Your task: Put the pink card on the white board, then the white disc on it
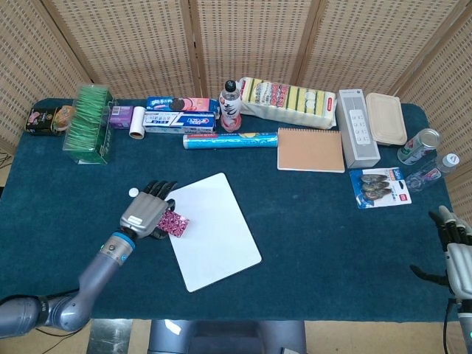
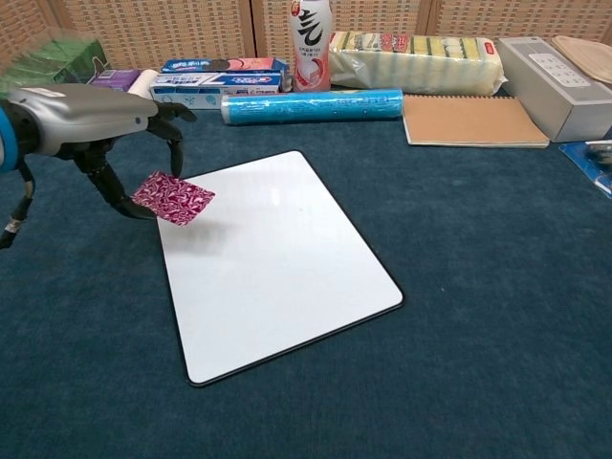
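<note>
My left hand [image 1: 146,213] pinches the patterned pink card [image 1: 175,223] and holds it lifted and tilted over the left edge of the white board [image 1: 217,240]. In the chest view the pink card [image 2: 173,199] hangs below the left hand [image 2: 91,117], overlapping the far-left corner area of the white board [image 2: 277,258]. The small white disc [image 1: 133,192] lies on the blue cloth just left of the hand's fingertips; the chest view does not show it. My right hand [image 1: 457,254] is held above the table's right front edge, fingers apart, holding nothing.
Along the back stand a green tissue box [image 1: 90,122], a toothpaste box [image 1: 179,122], a bottle [image 1: 231,105], a blue roll [image 1: 230,140], a brown notebook [image 1: 310,150] and a grey box [image 1: 357,127]. A can [image 1: 418,145] and blister pack [image 1: 380,186] sit right.
</note>
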`<action>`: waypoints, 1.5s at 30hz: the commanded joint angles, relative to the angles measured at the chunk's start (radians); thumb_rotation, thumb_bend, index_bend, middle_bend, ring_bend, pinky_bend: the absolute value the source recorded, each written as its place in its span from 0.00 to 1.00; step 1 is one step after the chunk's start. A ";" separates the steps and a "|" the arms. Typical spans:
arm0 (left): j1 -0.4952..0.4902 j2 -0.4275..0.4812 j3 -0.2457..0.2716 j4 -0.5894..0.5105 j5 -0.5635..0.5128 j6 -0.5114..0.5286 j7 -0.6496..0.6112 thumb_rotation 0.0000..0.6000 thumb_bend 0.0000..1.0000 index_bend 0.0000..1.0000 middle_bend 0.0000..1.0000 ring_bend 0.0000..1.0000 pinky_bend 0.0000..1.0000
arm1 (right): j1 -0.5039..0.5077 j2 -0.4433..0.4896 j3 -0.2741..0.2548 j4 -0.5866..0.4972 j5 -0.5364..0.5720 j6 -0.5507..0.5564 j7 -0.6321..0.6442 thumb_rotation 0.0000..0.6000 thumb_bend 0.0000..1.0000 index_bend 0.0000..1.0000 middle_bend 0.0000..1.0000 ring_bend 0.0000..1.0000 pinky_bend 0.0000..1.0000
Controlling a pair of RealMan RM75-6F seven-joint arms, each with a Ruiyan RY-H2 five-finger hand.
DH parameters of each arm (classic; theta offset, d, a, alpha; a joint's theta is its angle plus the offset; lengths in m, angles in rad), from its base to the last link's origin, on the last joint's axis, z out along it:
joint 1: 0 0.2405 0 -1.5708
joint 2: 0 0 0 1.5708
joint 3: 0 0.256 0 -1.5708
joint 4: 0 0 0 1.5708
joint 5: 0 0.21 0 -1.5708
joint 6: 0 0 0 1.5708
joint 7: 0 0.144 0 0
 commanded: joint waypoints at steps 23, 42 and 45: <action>-0.195 -0.220 -0.034 0.071 -0.290 0.104 0.219 1.00 0.14 0.00 0.00 0.00 0.05 | 0.005 0.021 0.003 0.005 0.011 -0.022 0.050 1.00 0.00 0.03 0.00 0.00 0.00; -0.066 0.005 -0.025 0.249 -0.211 -0.054 -0.123 1.00 0.16 0.36 0.00 0.00 0.05 | 0.007 0.013 -0.001 0.001 0.011 -0.024 0.028 1.00 0.00 0.03 0.00 0.00 0.00; -0.050 -0.003 -0.021 0.308 -0.189 -0.086 -0.176 1.00 0.16 0.36 0.00 0.00 0.05 | 0.011 0.010 0.002 0.003 0.022 -0.033 0.022 1.00 0.00 0.03 0.00 0.00 0.00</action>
